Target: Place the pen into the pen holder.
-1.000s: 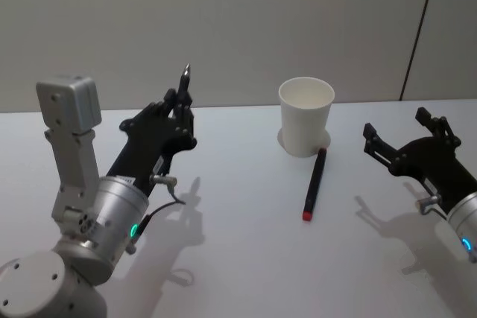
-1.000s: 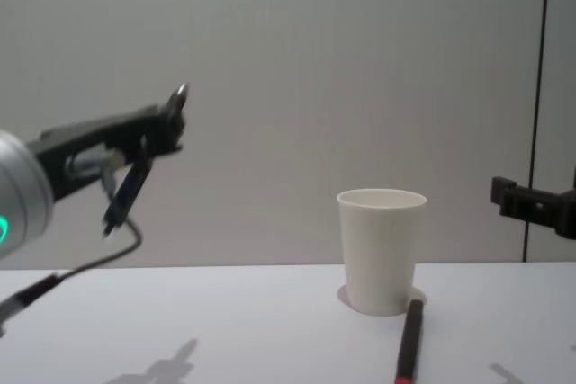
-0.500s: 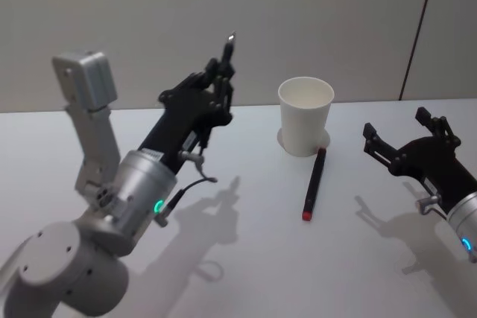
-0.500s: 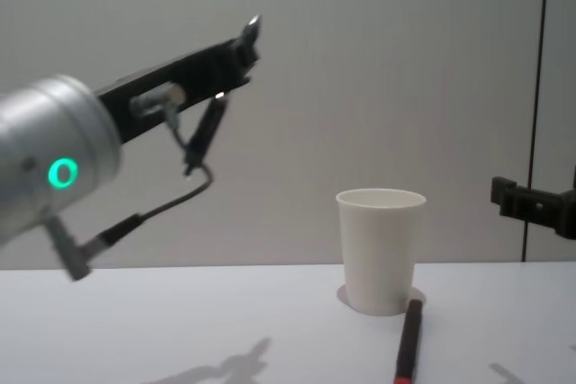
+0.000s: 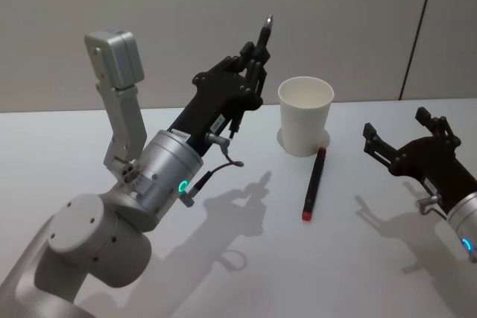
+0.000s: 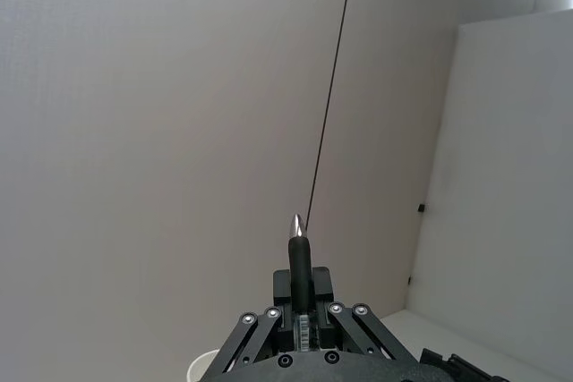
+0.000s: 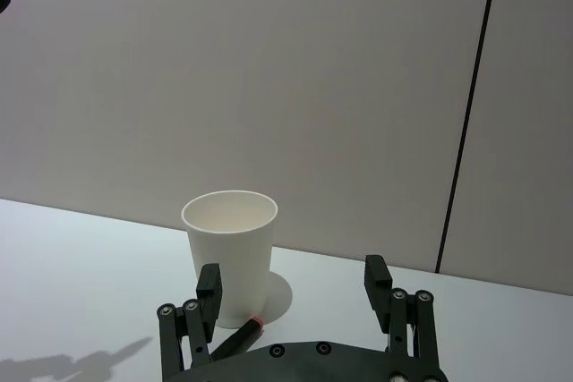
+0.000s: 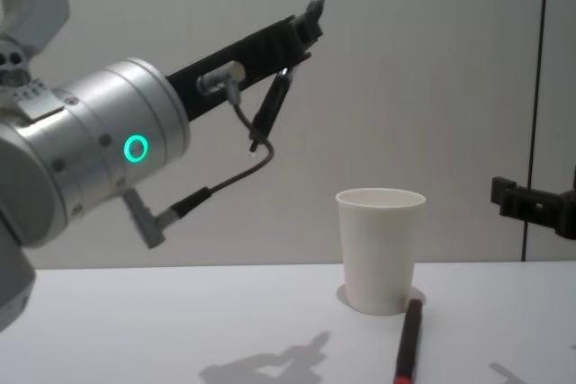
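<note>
Pen (image 5: 264,32) in left gripper (image 5: 253,59) neared pen holder (image 5: 305,118).

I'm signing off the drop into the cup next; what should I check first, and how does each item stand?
1. Grip: left gripper shut on black silver-tipped pen: ok.
2. Target: white paper cup upright, mouth unobstructed: ok.
3. Pen over cup mouth: not ok, it is left of it.
4. Pen vertical: not ok, tilted.
5. Open right gripper apart from cup: ok.
6. Lying red-ended black pen touching cup: cannot tell.
</note>
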